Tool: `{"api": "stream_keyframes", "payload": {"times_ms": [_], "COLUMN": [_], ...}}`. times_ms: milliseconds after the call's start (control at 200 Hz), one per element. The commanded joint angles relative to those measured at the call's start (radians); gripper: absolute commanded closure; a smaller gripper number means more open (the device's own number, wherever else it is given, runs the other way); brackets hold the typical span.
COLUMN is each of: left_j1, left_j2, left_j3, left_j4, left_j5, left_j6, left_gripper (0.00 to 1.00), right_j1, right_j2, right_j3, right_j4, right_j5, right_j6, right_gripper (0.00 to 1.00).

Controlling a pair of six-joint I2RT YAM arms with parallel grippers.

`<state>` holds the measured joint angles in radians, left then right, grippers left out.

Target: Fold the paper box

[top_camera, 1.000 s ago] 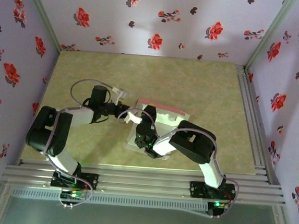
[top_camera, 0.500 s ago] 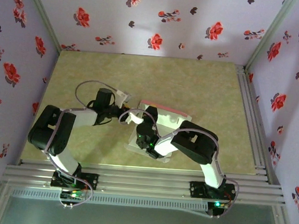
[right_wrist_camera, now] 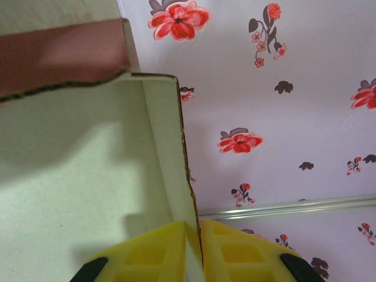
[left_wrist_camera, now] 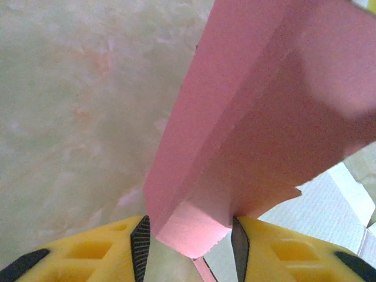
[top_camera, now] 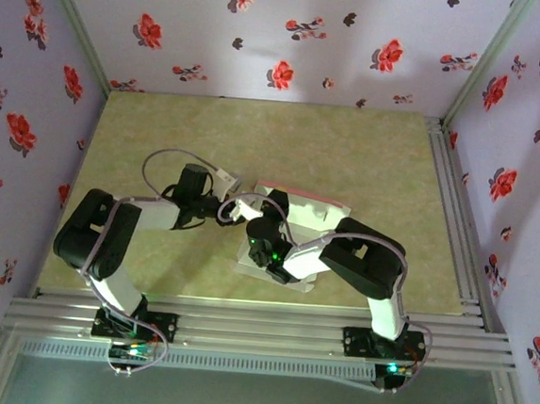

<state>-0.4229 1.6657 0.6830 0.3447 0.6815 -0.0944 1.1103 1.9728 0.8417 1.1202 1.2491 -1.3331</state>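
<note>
Pink flap of paper box (left_wrist_camera: pixel 264 106) between left hand (left_wrist_camera: pixel 189 242) pads

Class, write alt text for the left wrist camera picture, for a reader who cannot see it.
A salmon-pink panel of the paper box stands between the left gripper's two yellow fingers, which pinch its lower edge. Behind it lies the pale marbled table; a grey-white face of the box shows at lower right.

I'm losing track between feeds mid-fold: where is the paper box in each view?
Top external: the paper box lies just right of centre.
Left wrist: its pink panel rises from bottom centre to upper right.
Right wrist: its pale panel covers the left half.
Shared landmark: the pink face.
</note>
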Motion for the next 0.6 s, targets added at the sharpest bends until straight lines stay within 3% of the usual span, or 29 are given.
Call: {"api": "stream_keyframes", "payload": {"times_ms": [0,285,595], "left_j1": [-0.018,-0.019,-0.04], "left_j2": [0.026,0.098,0.127], "left_j3": [-0.004,-0.035,-0.027], "left_j4": [0.083,0.35,0.406], "left_j5": [0.024,0.011,-0.013], "left_j6": [-0.026,-0.173,-0.184], "left_gripper": [0.56,0.59,0.58], "right_j1": [-0.009,-0.013,-0.019], "right_j2": [-0.038,-0.091,-0.162], "right_j3": [-0.01,-0.024,-0.032], "right_j4": [-0.037,-0.169,-0.374], "right_j5": [-0.01,-0.02,-0.053], "right_j6": [0.055,0.163,0.314], "right_gripper": [0.84,0.85,0.85]}}
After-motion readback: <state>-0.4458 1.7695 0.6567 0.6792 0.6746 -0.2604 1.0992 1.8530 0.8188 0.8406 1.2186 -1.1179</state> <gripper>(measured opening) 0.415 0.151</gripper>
